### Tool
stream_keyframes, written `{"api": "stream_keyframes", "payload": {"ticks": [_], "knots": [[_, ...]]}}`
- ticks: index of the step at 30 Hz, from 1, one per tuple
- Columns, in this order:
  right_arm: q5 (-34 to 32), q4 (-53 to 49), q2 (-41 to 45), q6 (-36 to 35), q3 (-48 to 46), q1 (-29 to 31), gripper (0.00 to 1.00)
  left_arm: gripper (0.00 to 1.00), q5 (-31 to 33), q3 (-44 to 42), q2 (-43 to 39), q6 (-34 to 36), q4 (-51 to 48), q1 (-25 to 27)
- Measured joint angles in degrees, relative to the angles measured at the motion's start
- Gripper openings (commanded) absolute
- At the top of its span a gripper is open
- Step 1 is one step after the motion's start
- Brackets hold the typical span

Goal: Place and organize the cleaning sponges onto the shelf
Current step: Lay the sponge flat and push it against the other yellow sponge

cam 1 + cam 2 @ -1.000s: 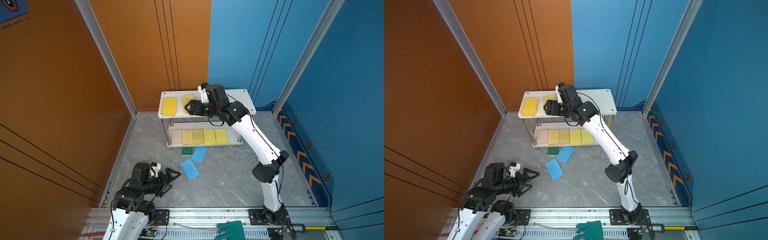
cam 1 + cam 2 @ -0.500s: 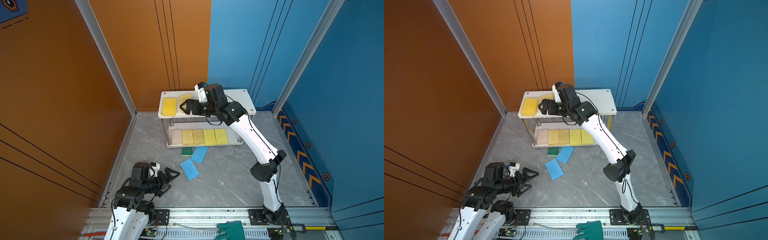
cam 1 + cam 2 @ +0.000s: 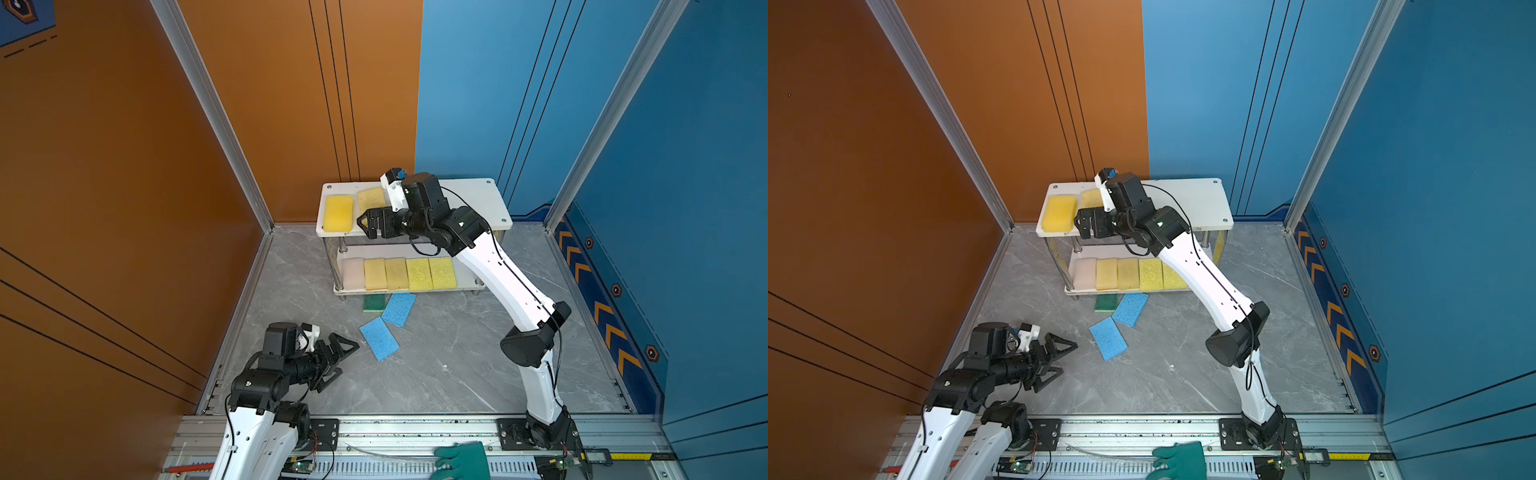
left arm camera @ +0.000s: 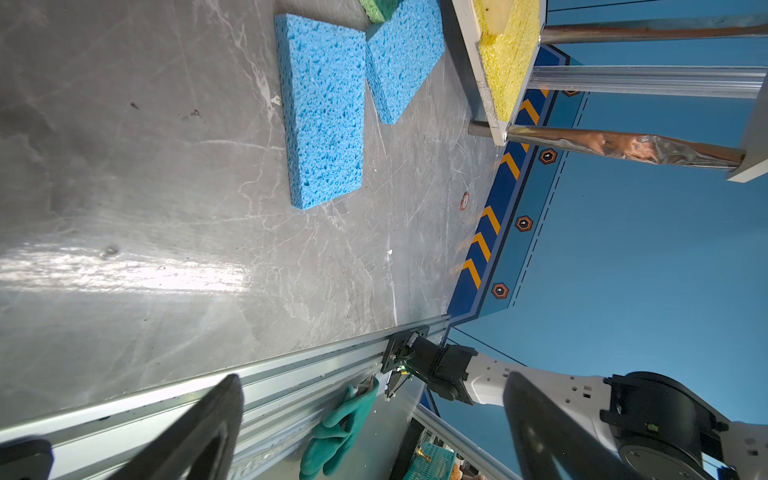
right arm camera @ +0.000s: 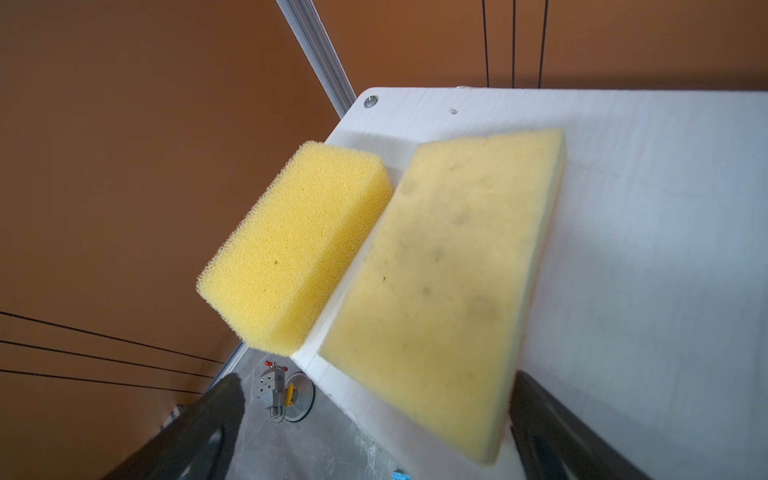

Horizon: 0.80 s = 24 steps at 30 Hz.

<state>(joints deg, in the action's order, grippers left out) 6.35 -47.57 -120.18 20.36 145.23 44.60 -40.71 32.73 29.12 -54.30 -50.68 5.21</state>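
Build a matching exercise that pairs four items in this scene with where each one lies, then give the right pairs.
Items:
1. pink-beige sponge
2. dark green sponge
3. thick yellow sponge
4. teal glove

Places:
A. top board of the shelf
B. floor, at the shelf's front edge
C. front rail
D. lower board of the shelf

Pairs: 1-D, 2-B, 3-A, 4-C
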Motion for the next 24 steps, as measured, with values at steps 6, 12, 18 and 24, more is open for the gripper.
{"api": "stream_keyframes", "payload": {"ticks": [6,12,18,24], "knots": [[-5.14,-1.7,0.0,-7.26,0.0,2.21,1.0,0.98,-0.55,0.02,0.35,0.37,0.0,-1.01],[-7.34,-2.62,0.02,-11.26,0.0,3.23,1.0,0.98,-1.2,0.02,0.37,0.61,0.0,-1.84],[-10.34,-4.81,0.44,-16.33,-0.07,5.88,1.0,0.98,-1.7,0.02,0.52,1.18,0.0,-2.4],[-11.37,-6.91,1.66,-18.25,-0.81,7.5,1.0,0.98,-2.12,0.02,0.57,1.44,0.0,-3.13]]}}
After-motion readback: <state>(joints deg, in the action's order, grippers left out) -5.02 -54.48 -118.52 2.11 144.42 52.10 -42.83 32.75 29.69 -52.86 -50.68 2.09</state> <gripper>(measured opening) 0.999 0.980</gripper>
